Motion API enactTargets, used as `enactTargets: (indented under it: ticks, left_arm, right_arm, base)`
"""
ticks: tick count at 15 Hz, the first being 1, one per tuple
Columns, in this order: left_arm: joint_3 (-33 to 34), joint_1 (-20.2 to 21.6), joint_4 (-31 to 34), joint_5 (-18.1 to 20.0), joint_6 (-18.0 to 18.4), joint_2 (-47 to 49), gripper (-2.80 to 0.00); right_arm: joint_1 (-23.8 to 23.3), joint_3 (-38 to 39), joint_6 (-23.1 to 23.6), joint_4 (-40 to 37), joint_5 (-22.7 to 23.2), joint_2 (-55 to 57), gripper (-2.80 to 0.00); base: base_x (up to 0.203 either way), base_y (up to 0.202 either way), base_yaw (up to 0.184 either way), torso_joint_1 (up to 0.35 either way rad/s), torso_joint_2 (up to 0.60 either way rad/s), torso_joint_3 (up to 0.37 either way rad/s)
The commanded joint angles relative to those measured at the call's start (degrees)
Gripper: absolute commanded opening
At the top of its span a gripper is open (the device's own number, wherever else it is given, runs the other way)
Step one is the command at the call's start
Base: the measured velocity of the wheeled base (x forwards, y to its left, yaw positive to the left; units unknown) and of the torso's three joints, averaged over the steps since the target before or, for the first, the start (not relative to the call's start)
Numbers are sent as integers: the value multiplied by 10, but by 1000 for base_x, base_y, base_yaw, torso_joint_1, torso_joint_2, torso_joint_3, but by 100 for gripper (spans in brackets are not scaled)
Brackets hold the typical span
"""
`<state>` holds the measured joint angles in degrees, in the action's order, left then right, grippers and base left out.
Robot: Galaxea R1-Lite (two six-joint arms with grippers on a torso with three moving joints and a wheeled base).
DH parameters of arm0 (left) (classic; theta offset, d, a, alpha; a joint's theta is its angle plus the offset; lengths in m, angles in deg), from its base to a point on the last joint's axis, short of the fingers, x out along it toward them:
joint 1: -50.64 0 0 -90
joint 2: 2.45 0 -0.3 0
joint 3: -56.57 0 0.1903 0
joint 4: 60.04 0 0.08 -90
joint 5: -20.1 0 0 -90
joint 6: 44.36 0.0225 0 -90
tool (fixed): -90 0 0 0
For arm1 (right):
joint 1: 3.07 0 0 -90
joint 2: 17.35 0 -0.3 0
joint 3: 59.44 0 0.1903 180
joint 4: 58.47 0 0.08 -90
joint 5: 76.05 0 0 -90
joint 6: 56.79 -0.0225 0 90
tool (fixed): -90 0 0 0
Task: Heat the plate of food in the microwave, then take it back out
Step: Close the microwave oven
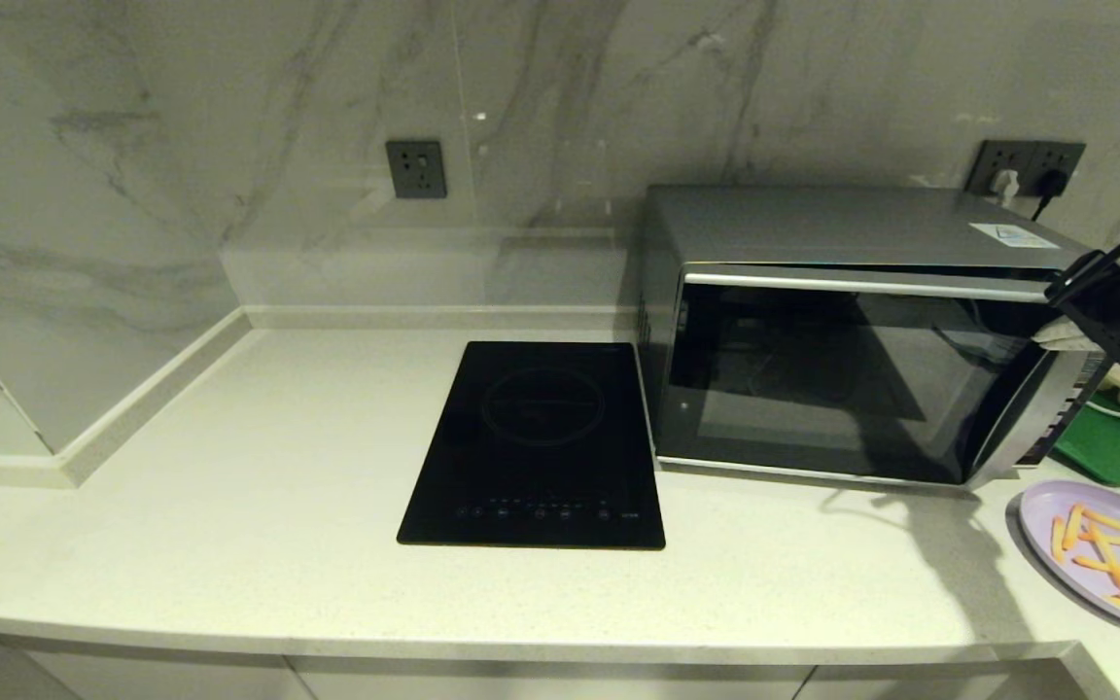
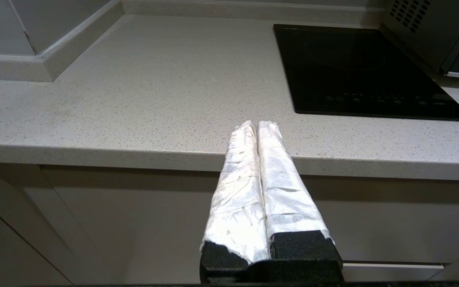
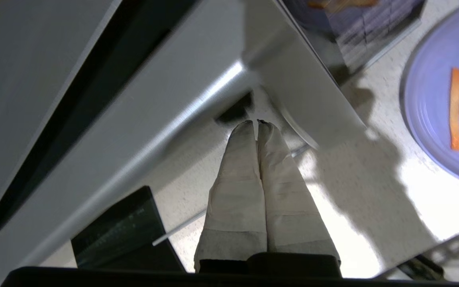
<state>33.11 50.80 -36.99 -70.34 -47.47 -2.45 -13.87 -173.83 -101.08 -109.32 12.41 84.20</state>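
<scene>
Left gripper (image 2: pixel 257 124) parked low before bench (image 2: pixel 134 99) edge, fingers pressed together, nothing held. Plate (image 1: pixel 1046 520) with fries seen on bench, front right, just before microwave's right corner, untouched. Right gripper (image 3: pixel 256 122) placed at microwave (image 1: pixel 842 340) door's upper right edge, fingers together, nothing gripped, tips at silver trim. Door seen shut or barely ajar. Step judged: door opening. Next move calls for door to be hooked and swung out, clear of plate.
</scene>
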Motion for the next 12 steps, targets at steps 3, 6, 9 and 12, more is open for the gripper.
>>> enactTargets:
  ticks: [3, 6, 9, 12]
  left_arm:
    - [0, 0, 0, 0, -1, 0, -280]
    - [0, 0, 0, 0, -1, 0, -280]
    - [0, 0, 0, 0, -1, 0, -280]
    - [0, 0, 0, 0, -1, 0, -280]
  right_arm:
    - [0, 0, 9, 32, 0, 10, -280]
    - [0, -1, 11, 38, 0, 21, -280]
    - [0, 2, 9, 38, 0, 25, -280]
    - [0, -6, 10, 40, 1, 24, -280]
  base:
    - [0, 0, 0, 0, 0, 0]
    - [0, 0, 0, 0, 0, 0]
    - [0, 0, 0, 0, 0, 0]
    - [0, 0, 0, 0, 0, 0]
